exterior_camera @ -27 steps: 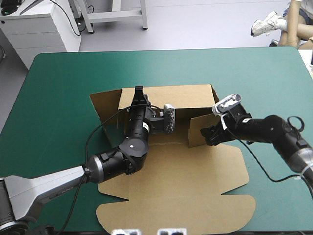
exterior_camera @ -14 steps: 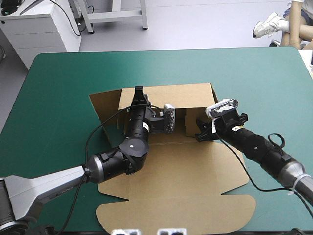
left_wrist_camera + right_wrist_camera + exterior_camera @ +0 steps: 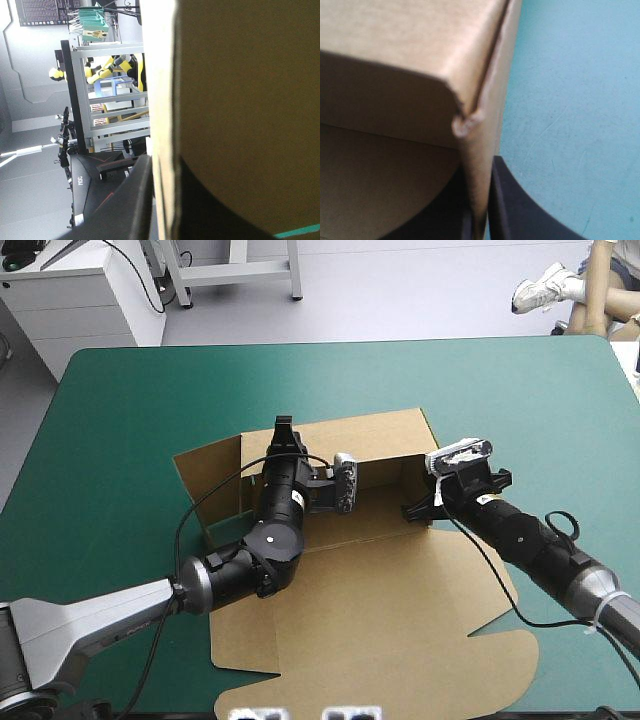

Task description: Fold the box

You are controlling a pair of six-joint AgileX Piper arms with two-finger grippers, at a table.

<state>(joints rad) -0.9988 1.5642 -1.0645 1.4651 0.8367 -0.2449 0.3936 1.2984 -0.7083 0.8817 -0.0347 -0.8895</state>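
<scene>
The cover (image 3: 120,410) on the table is a plain teal-green, one even shade with no pattern. The box (image 3: 380,590) is brown, unprinted board. It looks darker on the shaded inner faces of its raised walls and paler, almost cream, along the cut edges. The left gripper (image 3: 284,428) and right gripper (image 3: 417,510) are mostly black. The left arm (image 3: 100,615) goes from black to light grey toward its base, and the right arm (image 3: 520,540) does the same.

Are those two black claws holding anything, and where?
Only one grips the box: the left gripper is letting go of its top panel's near edge, the right gripper pinches its upright right-hand wall.
</scene>
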